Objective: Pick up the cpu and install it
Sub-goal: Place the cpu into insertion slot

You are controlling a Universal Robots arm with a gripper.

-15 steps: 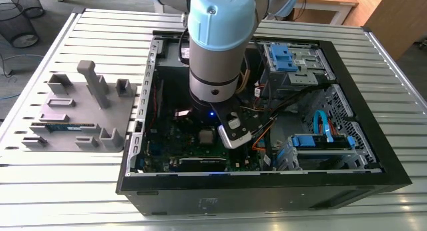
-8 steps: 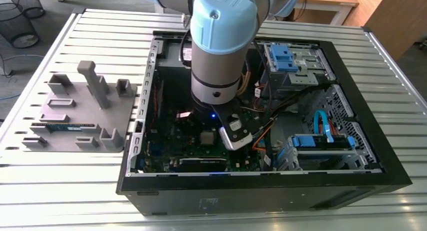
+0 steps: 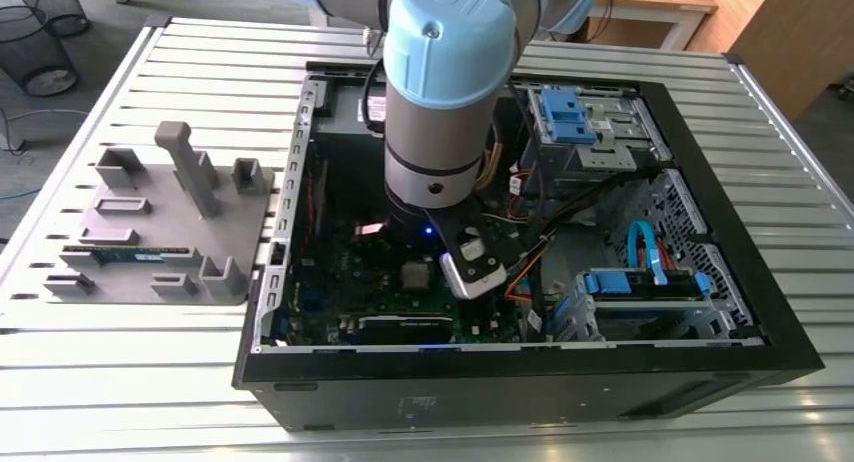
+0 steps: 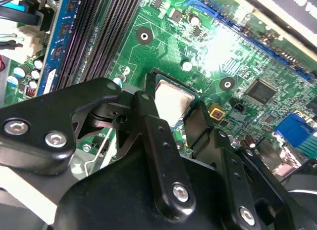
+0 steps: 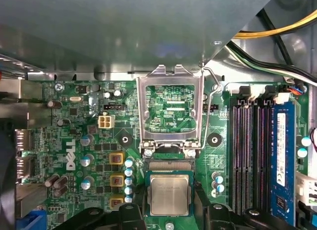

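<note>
The square cpu [image 5: 169, 194], silver lid green-edged, lies flat in the socket [image 5: 169, 165] between fingers that grip its sides.

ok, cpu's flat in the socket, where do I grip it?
Pinch the cpu by two opposite side edges, straight from above: it lies flat and the smooth metal top gives no hold. Skip the edge where the open load plate hinges.

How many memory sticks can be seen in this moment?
2. One memory stick lies on the grey fixture plate beside the case; a second stick stands in a motherboard slot beside empty black slots. The arm may hide more.
</note>
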